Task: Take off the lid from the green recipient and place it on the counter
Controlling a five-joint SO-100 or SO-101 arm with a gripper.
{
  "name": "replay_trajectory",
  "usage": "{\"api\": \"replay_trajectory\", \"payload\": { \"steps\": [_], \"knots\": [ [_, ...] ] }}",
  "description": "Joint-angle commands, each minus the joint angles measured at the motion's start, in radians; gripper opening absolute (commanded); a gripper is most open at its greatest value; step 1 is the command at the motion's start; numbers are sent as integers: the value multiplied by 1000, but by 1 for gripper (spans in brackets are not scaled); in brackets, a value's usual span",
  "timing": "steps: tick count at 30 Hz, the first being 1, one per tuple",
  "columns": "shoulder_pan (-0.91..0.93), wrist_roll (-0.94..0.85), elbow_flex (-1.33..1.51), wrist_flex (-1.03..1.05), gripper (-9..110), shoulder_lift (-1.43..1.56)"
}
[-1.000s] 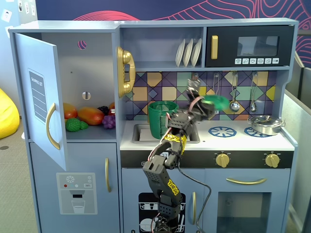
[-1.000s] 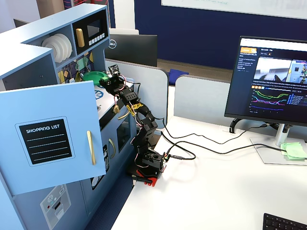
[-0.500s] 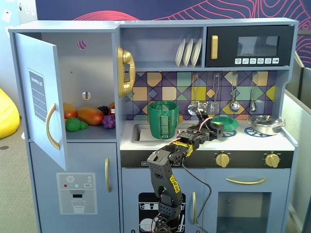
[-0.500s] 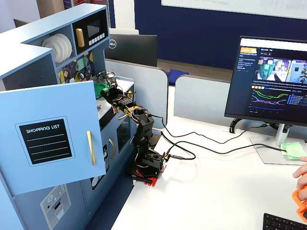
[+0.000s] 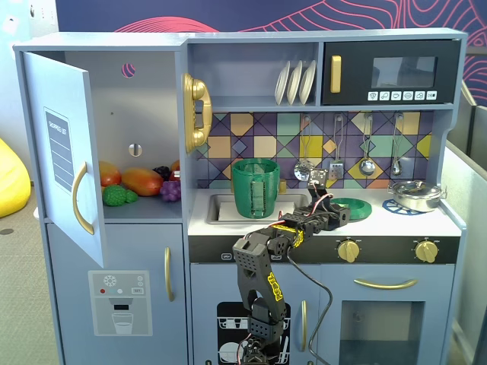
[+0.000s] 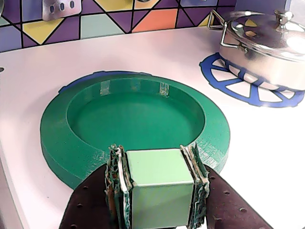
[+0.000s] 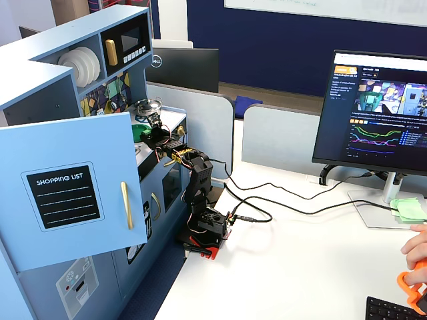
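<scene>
The green lid (image 6: 71, 133) lies flat on the counter (image 6: 267, 157) over a blue burner ring, its hollow side up. In a fixed view it (image 5: 358, 207) sits to the right of the tall green recipient (image 5: 256, 188), which stands open-topped in the sink. My gripper (image 6: 156, 160) is at the lid's near rim. Its taped fingers (image 6: 116, 181) press both sides of a pale green block there. The gripper (image 5: 335, 216) reaches over the counter's front edge.
A silver pot (image 6: 267, 43) with a lid stands on the burner ring to the right, close to the green lid. Utensils hang on the tiled back wall (image 5: 365, 163). The fridge door (image 5: 65, 152) at the left stands open.
</scene>
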Motion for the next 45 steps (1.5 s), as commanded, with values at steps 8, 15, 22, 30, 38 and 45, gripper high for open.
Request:
{"api": "replay_trajectory", "payload": {
  "steps": [8,15,22,30,38,45],
  "knots": [
    [-11,44,-31,100,26,173],
    [-86,66,-44,511,25,506],
    [-230,21,195,897,22,876],
    [-399,67,629,960,20,1051],
    [-601,141,844,1100,16,1112],
    [-617,187,925,1308,11,1206]
  ]
}}
